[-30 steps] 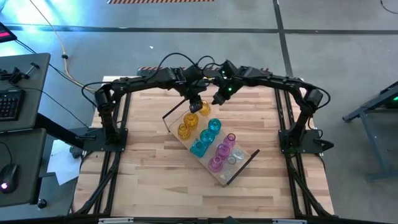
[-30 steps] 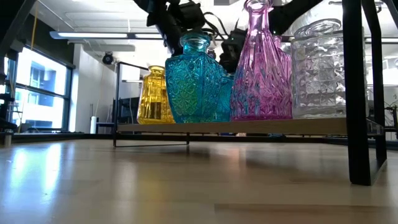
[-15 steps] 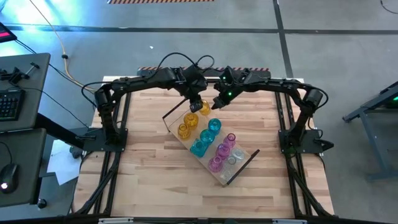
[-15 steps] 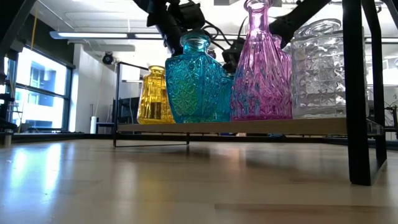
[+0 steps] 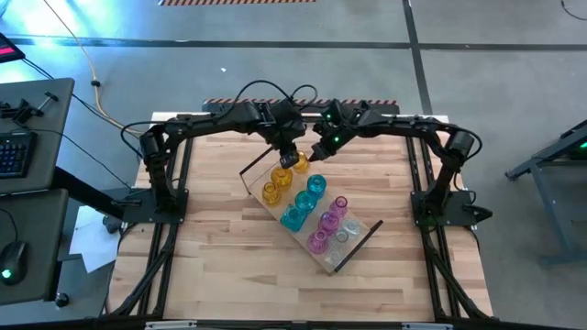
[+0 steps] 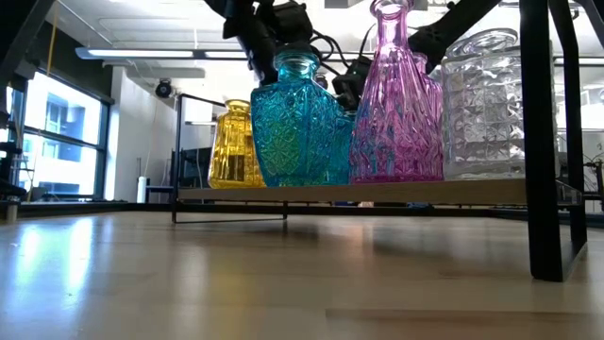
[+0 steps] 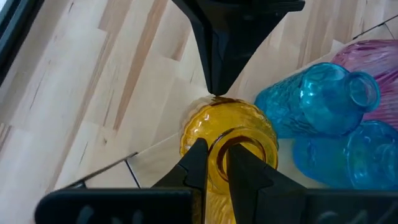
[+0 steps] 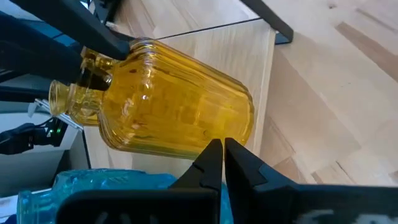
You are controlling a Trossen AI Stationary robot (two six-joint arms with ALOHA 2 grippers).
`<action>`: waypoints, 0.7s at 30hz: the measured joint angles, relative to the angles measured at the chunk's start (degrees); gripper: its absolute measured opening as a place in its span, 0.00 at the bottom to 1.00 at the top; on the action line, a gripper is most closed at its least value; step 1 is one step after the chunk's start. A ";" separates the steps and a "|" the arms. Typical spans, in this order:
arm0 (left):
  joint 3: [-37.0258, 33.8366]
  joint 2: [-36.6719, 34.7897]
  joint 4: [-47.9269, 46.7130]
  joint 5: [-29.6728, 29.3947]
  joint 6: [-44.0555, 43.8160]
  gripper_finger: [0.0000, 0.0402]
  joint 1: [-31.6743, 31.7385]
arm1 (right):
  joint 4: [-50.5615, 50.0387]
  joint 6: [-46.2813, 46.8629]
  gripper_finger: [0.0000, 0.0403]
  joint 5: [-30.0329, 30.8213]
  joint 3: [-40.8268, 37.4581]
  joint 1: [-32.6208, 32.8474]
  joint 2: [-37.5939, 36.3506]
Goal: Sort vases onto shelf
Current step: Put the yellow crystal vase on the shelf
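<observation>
Placing the last amber vase (image 5: 285, 160) — high view: left gripper (image 5: 287, 154) clamped on its rim at the shelf's (image 5: 353, 247) far end; the other vases already stand there, none loose on the slatted table (image 5: 220, 275). Right gripper (image 5: 321, 148) closed, empty, just beside. Low view: teal vase (image 6: 294, 123), pink vase (image 6: 396, 104), clear vase (image 6: 486, 104) upright — window-lit room behind. Left wrist: fingers (image 7: 198, 163) pinch the neck.
</observation>
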 joint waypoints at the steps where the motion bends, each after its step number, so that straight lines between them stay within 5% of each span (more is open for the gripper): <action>1: 0.00 0.00 -0.13 -0.02 0.02 0.06 -0.11 | -0.03 -0.01 0.00 0.05 0.00 0.20 0.01; 21: -0.80 0.03 0.19 -0.32 -2.28 0.06 -0.50 | -0.21 -0.75 0.00 1.06 0.00 2.27 0.60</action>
